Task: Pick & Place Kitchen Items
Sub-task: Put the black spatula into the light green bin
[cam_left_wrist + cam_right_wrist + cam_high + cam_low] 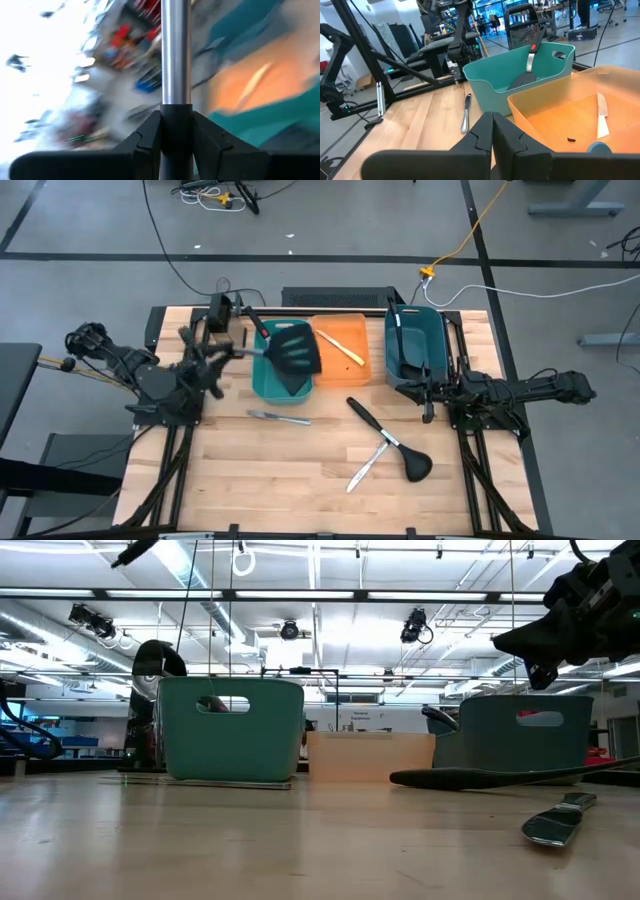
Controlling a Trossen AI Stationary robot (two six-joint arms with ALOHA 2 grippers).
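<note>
My left gripper (240, 351) is shut on a black slotted spatula (295, 350), whose head hangs over the left teal bin (262, 385). Another spatula with a red-tipped handle (530, 65) leans inside that bin. A cream-handled knife (341, 346) lies in the orange bin (325, 375). A black utensil (398, 330) lies in the right teal bin (440, 330). A black ladle (388, 440) and two silver knives (279, 417) (366, 467) lie on the table. My right gripper (428, 394) is shut and empty, above the table beside the right teal bin. My left gripper pinches the spatula's handle between its two fingers (150, 137) at the dark end part (176, 125), just below the silver shaft (176, 55). The handle runs straight out along the fingers. The spatula is lifted clear, roughly level, its head over the left teal bin.
The three bins stand in a row along the table's far half. Bare wood (260, 470) lies at the near left. The ladle and one knife cross each other at the near right (385, 445). A black device (220, 312) stands at the far left.
</note>
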